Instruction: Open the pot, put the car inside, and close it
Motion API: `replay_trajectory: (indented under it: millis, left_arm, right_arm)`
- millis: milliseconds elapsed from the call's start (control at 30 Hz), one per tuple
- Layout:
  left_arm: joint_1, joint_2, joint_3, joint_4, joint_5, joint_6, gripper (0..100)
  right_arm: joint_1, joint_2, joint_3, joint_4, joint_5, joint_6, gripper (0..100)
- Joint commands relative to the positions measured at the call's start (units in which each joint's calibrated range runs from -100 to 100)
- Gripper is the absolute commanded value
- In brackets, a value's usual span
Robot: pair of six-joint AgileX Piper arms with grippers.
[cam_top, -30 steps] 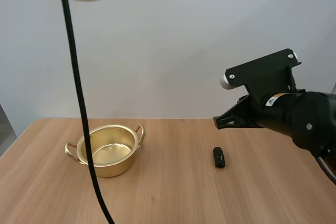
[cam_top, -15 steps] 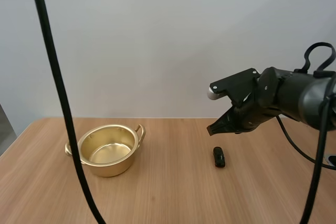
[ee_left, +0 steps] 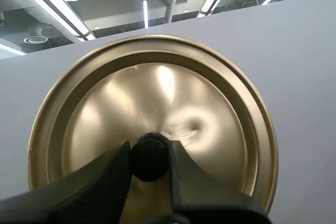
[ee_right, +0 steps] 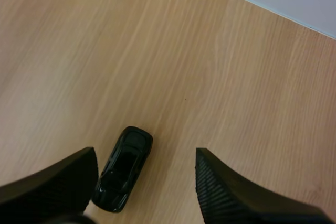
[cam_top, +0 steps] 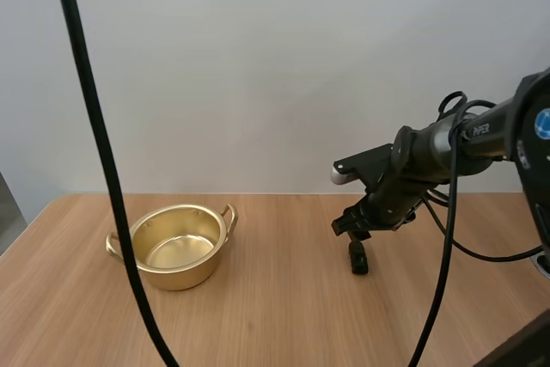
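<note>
Car (cam_top: 358, 258) unmoved, 3 o'clock of the open pot (cam_top: 176, 274); right gripper (cam_top: 351, 229) has dropped just over it since a second ago, fingers (ee_right: 63, 182) wide to straddle it. Car lies off-centre in the gap, hard by one finger, perhaps touching. Left gripper (ee_left: 150, 157) pinches the lid (ee_left: 157, 93) by its knob aloft, likely to leave the pot open.

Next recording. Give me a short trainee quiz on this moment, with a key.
1. True or false: the pot stands open on the table.
2. The left tool is shut on: A) nothing B) the lid, by its knob C) the pot.
3. What lies on the table just below the open right tool?

Key: 1 true. 2 B. 3 the car.
</note>
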Motion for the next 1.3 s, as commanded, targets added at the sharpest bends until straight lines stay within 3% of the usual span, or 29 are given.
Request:
replay_trajectory:
  millis: [0,200,467,567,633,700,800,1000,1133,1267]
  left_arm:
    - [0.04,0.1,0.0,0.0,0.0,0.0,0]
    - [0.04,0.2,0.0,0.0,0.0,0.0,0]
    - [0.04,0.4,0.0,0.0,0.0,0.0,0]
    - [0.04,0.4,0.0,0.0,0.0,0.0,0]
    - [0.04,0.4,0.0,0.0,0.0,0.0,0]
    - [0.04,0.4,0.0,0.0,0.0,0.0,0]
    - [0.04,0.4,0.0,0.0,0.0,0.0,0]
    - [0.04,0.4,0.0,0.0,0.0,0.0,0]
    - [0.04,0.4,0.0,0.0,-0.2,0.0,0]
    - [0.04,0.4,0.0,0.0,-0.2,0.0,0]
  right_arm:
    - [0.0,1.6,-0.5,1.6,-0.3,0.1,92]
    - [0.0,7.0,-2.5,6.4,3.1,-0.1,91]
    - [0.0,11.4,-2.7,6.4,3.9,-1.4,87]
    - [0.0,12.0,-2.7,6.4,3.9,-1.4,80]
    - [0.0,12.6,-2.7,6.4,3.9,-1.4,69]
    - [0.0,12.7,-2.7,6.4,3.9,-1.8,49]
    - [0.0,12.7,-2.7,6.4,3.9,-3.7,0]
    - [0.0,11.7,-6.4,8.2,6.0,-5.1,0]
    - [1.4,6.5,-10.2,19.3,11.5,-13.2,0]
    - [5.0,-0.5,-14.4,31.8,18.6,-20.5,0]
